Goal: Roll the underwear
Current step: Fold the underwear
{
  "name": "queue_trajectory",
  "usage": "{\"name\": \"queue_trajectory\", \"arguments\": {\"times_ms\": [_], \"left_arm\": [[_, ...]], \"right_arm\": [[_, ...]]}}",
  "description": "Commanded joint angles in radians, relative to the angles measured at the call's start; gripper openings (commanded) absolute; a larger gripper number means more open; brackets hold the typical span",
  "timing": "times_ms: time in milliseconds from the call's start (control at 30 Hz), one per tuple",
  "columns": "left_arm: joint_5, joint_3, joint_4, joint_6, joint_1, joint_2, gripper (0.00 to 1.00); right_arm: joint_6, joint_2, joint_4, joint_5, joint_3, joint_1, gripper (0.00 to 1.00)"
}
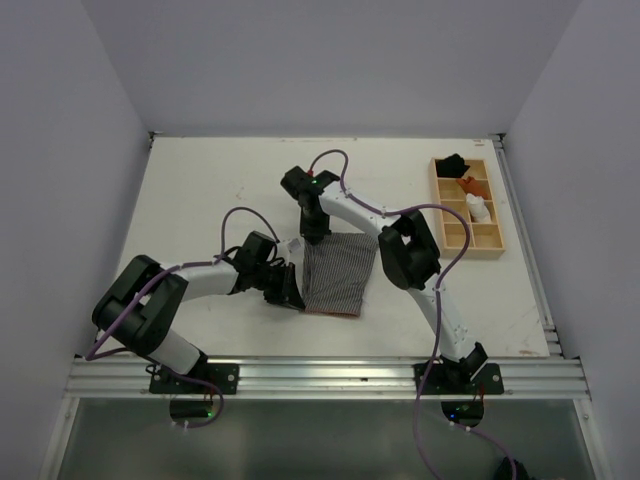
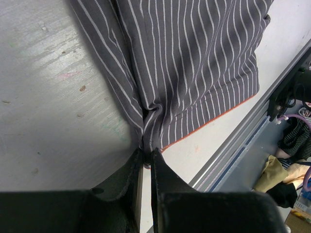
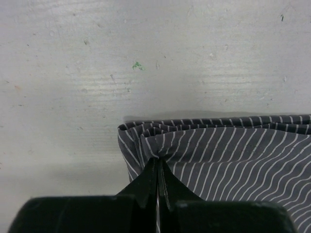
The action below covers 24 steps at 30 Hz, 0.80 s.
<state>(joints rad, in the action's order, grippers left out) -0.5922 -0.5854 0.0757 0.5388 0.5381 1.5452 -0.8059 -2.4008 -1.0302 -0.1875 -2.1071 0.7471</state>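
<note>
Grey-and-white striped cloth underwear (image 1: 340,272) lies on the white table (image 1: 200,200), its left edge clenched at 1 corner each by our left gripper (image 2: 147,151) and right gripper (image 3: 158,162); we judge both should move together for a tight, even roll.

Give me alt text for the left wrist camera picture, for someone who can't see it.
The left claw, shut, pinches a bunched corner of the grey-and-white striped underwear. The rest of the garment spreads away over the white table, and a metal rail runs along the table's edge at right.
</note>
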Motion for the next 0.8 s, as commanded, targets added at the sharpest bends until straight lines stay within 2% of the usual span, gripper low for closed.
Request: {"name": "queue_trajectory", "arguments": {"times_ms": [0,367,767], "left_arm": [[0.071,0.001,0.033,-0.034,0.003,0.024,0.08],[0.078,0.001,0.036,-0.037,0.002,0.032,0.07],[0.091,0.009,0.038,-0.036,0.003,0.021,0.07]], "right_arm": [[-0.001,-0.015,0.012,0.006,-0.059,0.000,0.00],[-0.050,0.052,0.055,0.062,-0.070,-0.022,0.00],[-0.154,0.083,0.216,0.224,0.009,-0.022,0.00]]}}
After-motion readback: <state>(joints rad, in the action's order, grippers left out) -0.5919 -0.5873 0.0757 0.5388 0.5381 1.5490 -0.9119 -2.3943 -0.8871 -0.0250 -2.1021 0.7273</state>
